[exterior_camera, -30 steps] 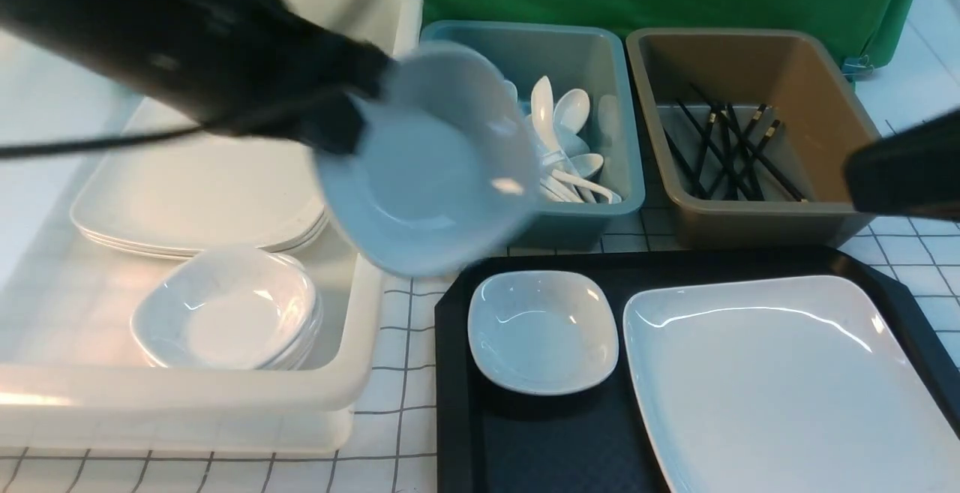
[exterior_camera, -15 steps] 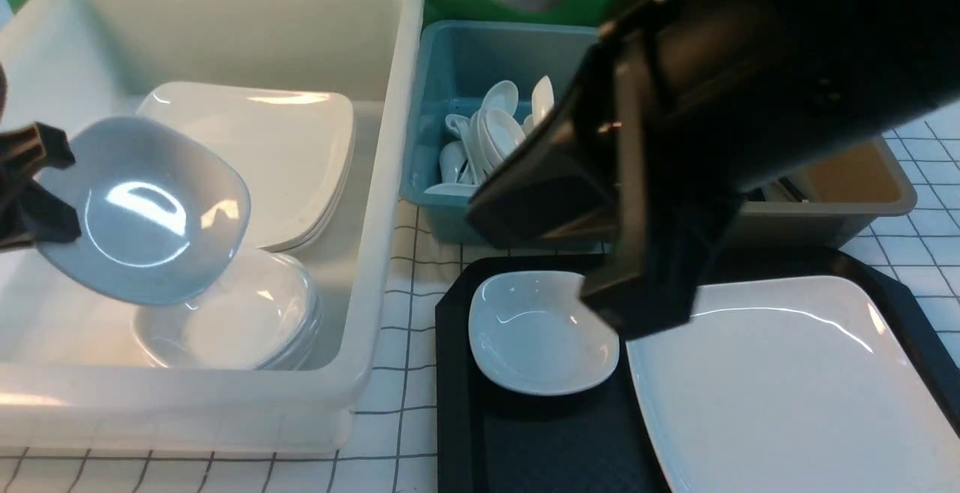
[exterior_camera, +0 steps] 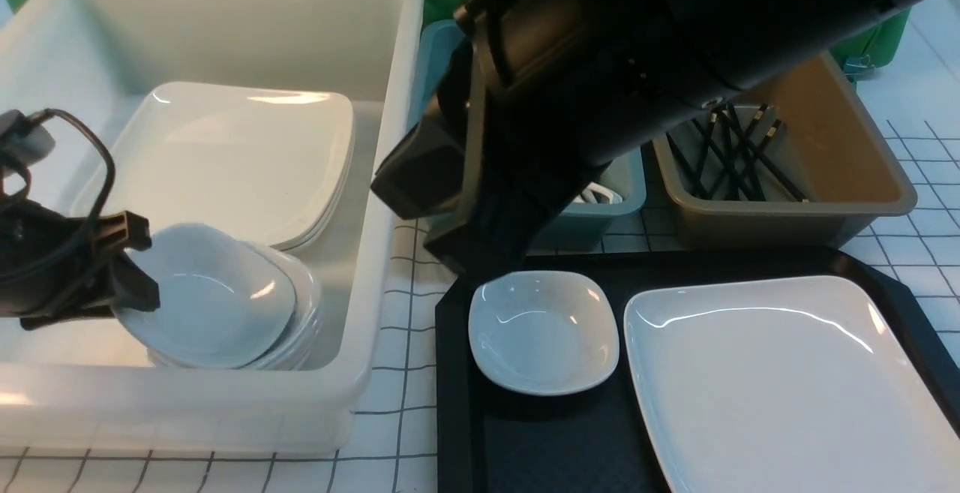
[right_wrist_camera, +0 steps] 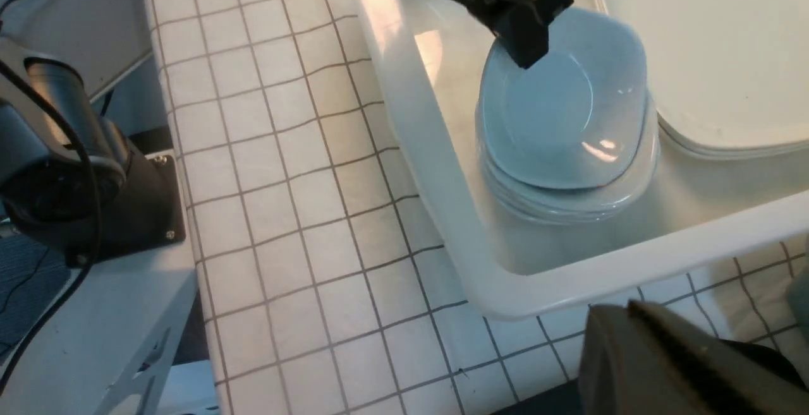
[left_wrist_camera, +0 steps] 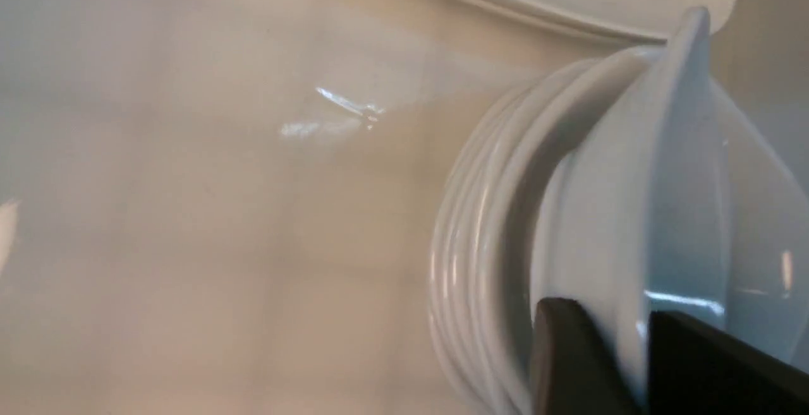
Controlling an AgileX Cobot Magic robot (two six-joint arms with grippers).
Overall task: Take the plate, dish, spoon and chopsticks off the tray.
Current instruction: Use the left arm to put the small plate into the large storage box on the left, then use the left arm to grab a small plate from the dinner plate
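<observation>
Inside a white plastic tub [exterior_camera: 390,140], a small square white dish [exterior_camera: 217,302] is being released by the left gripper [exterior_camera: 139,268]; the right gripper [exterior_camera: 450,223] cannot be judged.

plate [exterior_camera: 787,380] R on tray [exterior_camera: 540,440] | dish [exterior_camera: 541,332] L on tray | tub [exterior_camera: 225,403] L of tray

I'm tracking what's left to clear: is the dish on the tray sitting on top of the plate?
No, the dish sits directly on the tray, beside the plate on its left.
</observation>
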